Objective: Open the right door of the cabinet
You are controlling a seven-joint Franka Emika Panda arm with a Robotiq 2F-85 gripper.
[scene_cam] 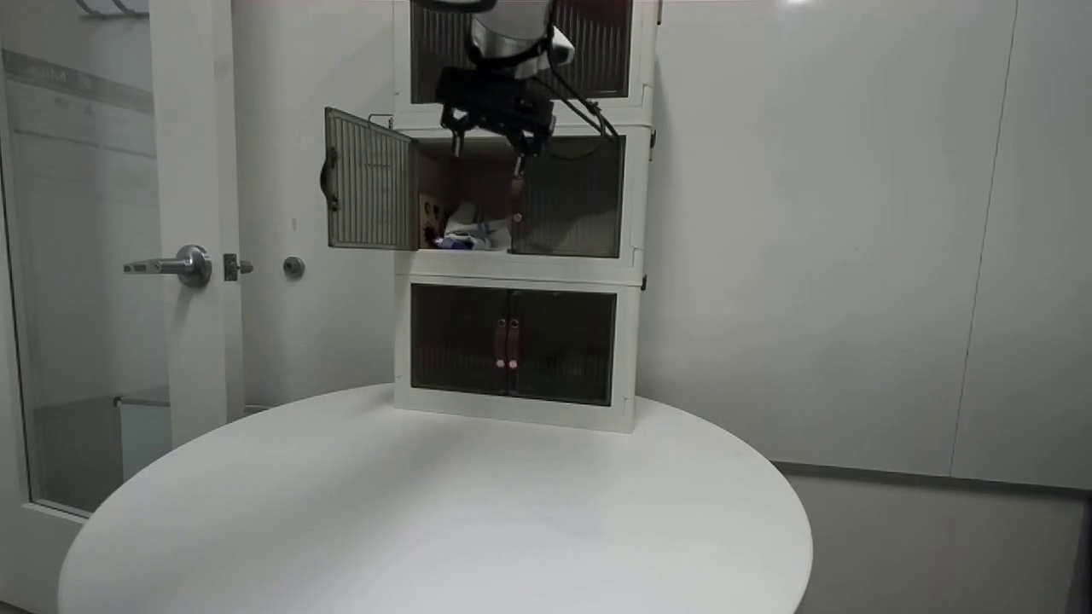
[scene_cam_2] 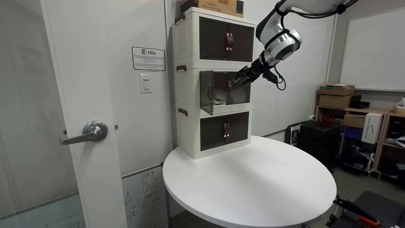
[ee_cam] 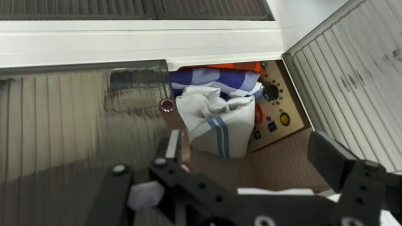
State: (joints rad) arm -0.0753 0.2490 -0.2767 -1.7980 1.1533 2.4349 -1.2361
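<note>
The cabinet is white with stacked tiers. Its right door in the middle tier is dark, smoky-tinted and closed. A brown strap handle hangs at its inner edge, partly hidden by a finger in the wrist view. My gripper is open with nothing between its fingers, in front of the middle tier. In the wrist view one finger overlaps the strap; I cannot tell whether they touch. The other finger is toward the left-hand leaf.
The left-hand leaf stands swung open. Inside lie a white cloth, a blue checked cloth and a panel with buttons. The cabinet stands on a round white table.
</note>
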